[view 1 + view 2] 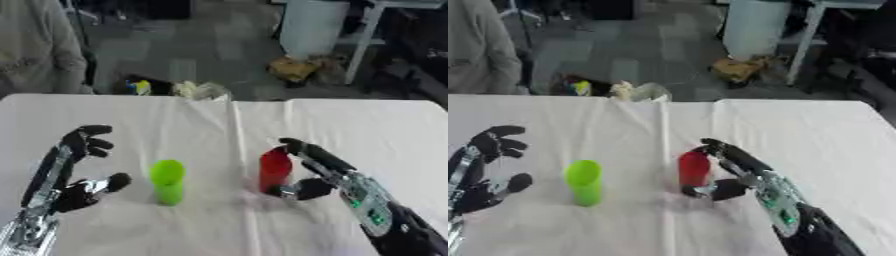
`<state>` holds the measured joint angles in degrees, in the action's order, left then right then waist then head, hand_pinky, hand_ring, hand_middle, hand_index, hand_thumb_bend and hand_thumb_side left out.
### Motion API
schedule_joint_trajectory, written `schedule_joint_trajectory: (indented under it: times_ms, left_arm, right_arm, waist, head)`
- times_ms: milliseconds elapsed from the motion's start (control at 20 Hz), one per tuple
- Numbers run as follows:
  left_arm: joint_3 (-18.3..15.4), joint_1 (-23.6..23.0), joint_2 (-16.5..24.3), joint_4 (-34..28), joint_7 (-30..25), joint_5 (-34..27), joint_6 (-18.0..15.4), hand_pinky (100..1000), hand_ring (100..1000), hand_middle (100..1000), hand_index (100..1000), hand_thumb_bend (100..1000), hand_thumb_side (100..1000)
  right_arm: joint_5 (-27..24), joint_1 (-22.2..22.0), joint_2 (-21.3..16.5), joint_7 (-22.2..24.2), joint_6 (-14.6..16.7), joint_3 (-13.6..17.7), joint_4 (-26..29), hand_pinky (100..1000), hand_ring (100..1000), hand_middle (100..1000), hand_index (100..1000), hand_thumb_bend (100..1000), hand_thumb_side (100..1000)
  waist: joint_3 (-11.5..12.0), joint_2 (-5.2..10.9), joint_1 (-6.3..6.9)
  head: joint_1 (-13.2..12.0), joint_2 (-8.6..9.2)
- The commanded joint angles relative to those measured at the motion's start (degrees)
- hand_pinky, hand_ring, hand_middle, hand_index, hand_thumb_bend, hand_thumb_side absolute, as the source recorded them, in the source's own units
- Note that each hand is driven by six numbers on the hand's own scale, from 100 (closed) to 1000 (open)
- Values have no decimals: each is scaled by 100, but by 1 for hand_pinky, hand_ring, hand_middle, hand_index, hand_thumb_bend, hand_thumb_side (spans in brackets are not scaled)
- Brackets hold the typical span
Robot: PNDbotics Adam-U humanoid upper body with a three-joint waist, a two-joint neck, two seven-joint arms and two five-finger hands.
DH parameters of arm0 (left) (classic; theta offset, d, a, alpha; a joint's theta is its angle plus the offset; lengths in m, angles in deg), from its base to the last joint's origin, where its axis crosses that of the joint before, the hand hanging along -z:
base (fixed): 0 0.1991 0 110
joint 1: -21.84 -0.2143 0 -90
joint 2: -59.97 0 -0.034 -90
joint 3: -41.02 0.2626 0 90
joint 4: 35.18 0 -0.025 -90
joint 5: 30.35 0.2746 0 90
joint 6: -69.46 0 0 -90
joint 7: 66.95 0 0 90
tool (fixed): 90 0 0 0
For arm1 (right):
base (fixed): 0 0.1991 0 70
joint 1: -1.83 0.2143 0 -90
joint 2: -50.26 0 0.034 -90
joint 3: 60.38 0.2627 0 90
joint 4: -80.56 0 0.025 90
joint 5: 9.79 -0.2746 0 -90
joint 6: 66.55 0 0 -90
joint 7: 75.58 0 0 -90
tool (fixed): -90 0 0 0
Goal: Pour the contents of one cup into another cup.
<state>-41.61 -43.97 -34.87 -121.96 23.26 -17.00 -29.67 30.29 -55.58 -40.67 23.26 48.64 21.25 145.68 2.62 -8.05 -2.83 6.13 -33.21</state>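
At about eight o'clock over the white-covered counter (367,130) the left hand (74,165) hung in the air with its palm turned inward, its fingers (92,142) curled at the tips and its thumb (112,182) stuck out toward the middle; it held nothing and touched no cup, and a clear gap of cloth lay between the thumb and the nearest cup. Just right of that thumb, near seven o'clock from the counter's centre, stood the green cup (167,182), upright, apart from both hands. What it held could not be made out. A long crease in the cloth (234,135) ran from twelve o'clock down toward six, passing between the two cups. Right of the crease, at about five o'clock from the centre, stood the red cup (275,169), also upright on the cloth, well apart from the green one. The right hand (315,170) came in from the four o'clock corner and was wrapped round the red cup: its fingers (302,150) curved over the cup's far side near the rim and its thumb (293,190) pressed in near the base on the near side. The cup's bottom appeared to sit on the counter. Its contents were hidden.
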Motion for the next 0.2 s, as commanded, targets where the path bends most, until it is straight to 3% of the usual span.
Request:
schedule_joint_trajectory:
  times_ms: [50, 200]
  left_arm:
    - [-102, 37, 133, -119, 41, -6, 6, 647, 672, 756, 804, 1000, 637]
    - [-136, -4, 167, -152, 37, 5, 11, 647, 675, 759, 805, 1000, 637]
  right_arm:
    - [-154, -16, -295, -76, -96, 181, 365, 1000, 1000, 573, 843, 619, 774]
    - [-358, -197, -396, -237, -192, 313, 705, 999, 1000, 551, 825, 594, 760]
  waist:
    - [-30, 104, 8]
    - [-81, 114, 8]
  head:
    - [-27, -27]
    - [-53, -22]
